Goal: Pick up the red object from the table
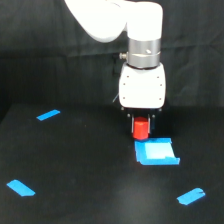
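The red object [141, 128] is a small stubby bright-red block right under the white wrist housing of my arm. My gripper [141, 132] points straight down, with one dark finger against each side of the block, so it is shut on the red object. The block's lower edge is just behind the back edge of the blue square patch [156, 152] on the black table [75, 165]. The dark fingers blend into the table, and I cannot tell whether the block rests on the surface or hangs slightly above it.
Blue tape strips lie on the table at the exterior view's far left [48, 115], near left [21, 188] and near right [191, 196]. A black cloth backdrop [45, 50] hangs behind the table.
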Tool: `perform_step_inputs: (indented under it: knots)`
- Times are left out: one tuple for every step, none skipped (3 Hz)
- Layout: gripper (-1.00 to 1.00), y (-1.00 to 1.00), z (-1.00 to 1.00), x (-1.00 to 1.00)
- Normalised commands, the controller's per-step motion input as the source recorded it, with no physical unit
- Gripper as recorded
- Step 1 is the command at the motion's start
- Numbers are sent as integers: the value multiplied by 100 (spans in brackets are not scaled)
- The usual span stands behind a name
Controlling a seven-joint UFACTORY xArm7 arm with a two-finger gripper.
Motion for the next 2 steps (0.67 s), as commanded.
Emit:
perform_step_inputs:
  knots:
    - [-100,-15,97,-41]
    - [-99,15,99,-21]
